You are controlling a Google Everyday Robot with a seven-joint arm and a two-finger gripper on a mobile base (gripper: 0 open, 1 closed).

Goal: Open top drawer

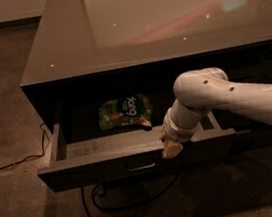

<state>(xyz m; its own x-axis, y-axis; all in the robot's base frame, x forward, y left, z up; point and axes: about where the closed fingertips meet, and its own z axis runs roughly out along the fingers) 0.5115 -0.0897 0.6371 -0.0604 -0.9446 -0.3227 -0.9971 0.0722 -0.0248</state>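
Glossy countertop (pixel 164 20), matt top drawer (pixel 91 170), smooth pale gripper (pixel 171 149) at its front edge.

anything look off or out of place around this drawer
Nothing looks damaged or spilled. The wide dark grey top drawer stands pulled out, with a crumpled green snack bag lying toward its back. The robot's hand is at the front's top edge, right of the small metal handle. Black cables trail loosely on the floor beneath.

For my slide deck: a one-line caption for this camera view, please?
Gripper at the front edge of the pulled-out top drawer, a green snack bag inside.
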